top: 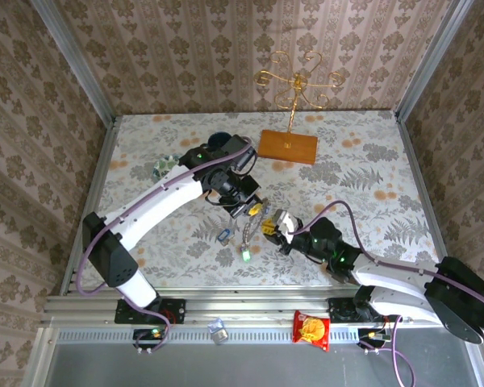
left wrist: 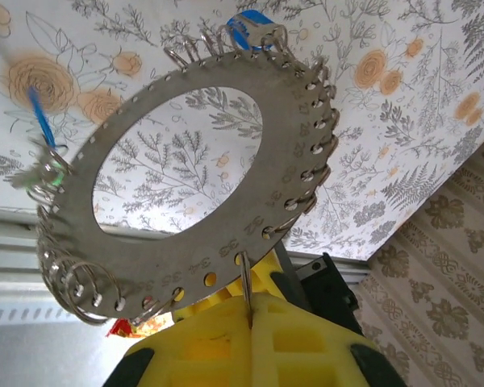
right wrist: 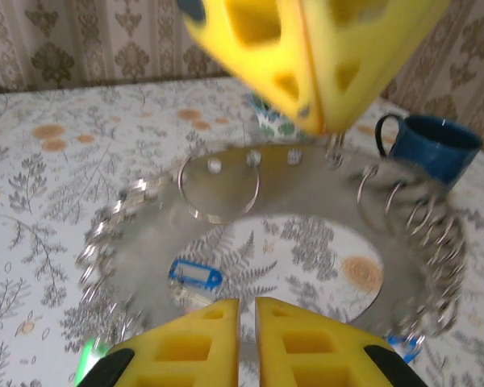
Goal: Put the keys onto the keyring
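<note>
**Keys half-threaded, ring held aloft.** The left gripper [left wrist: 250,310] clamps its yellow, foam-like fingers on the rim of the keyring [left wrist: 81,242]. The keyring is a flat, silvery-grey metal disc with a hollow centre, held tilted in the air above the floral-print table [top: 371,161]. At the keyring's opposite side, the right gripper [right wrist: 248,318] shows its yellow fingers drawn almost together, with a thin slit between them. Whether they pinch anything cannot be told.

The job looks partly done at best. A green tag [left wrist: 56,173] and a blue tag [left wrist: 250,20] sit right at the keyring's rim and seem to hang from it, though the attachment is too small to confirm. One small blue-tagged key [top: 223,235] lies on the table just beside the keyring, apparently not yet threaded on.

The keyring reads as thin, stiff plate with a dull brushed face, pierced all round by small holes. Bright wire split rings [left wrist: 85,286] bristle from its outer edge, round and springy-looking. The tags look like smooth, glossy plastic. A dark blue glazed mug [right wrist: 436,145] stands on the table beyond the keyring.
</note>
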Robot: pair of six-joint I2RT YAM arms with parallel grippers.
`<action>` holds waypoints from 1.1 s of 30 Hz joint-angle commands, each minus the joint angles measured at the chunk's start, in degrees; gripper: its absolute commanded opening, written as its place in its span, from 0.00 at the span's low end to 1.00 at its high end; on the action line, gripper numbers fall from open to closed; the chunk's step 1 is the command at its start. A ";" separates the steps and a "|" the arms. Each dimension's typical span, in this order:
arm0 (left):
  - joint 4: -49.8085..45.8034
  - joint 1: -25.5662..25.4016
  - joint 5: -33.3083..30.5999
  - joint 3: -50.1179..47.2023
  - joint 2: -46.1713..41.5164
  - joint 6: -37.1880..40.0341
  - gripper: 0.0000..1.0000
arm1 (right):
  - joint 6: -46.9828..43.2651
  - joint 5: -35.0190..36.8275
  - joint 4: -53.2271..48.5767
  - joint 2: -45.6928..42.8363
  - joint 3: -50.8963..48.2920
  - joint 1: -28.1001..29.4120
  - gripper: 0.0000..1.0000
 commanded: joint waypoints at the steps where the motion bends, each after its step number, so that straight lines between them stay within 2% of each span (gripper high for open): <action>1: -1.12 0.66 3.67 -0.38 -1.01 -6.54 0.00 | -3.02 -0.05 6.57 -0.90 -0.90 0.10 0.15; 7: -0.18 0.96 6.47 -1.11 -1.30 -8.19 0.00 | -3.86 0.91 10.66 0.46 -0.11 0.06 0.15; 17: 2.69 0.95 6.80 -5.11 -3.80 -11.30 0.00 | -4.70 3.22 11.88 2.61 1.33 -0.03 0.16; 33: 4.28 0.91 6.90 -7.05 -4.81 -12.85 0.00 | -3.23 2.24 15.48 7.03 3.36 -0.03 0.19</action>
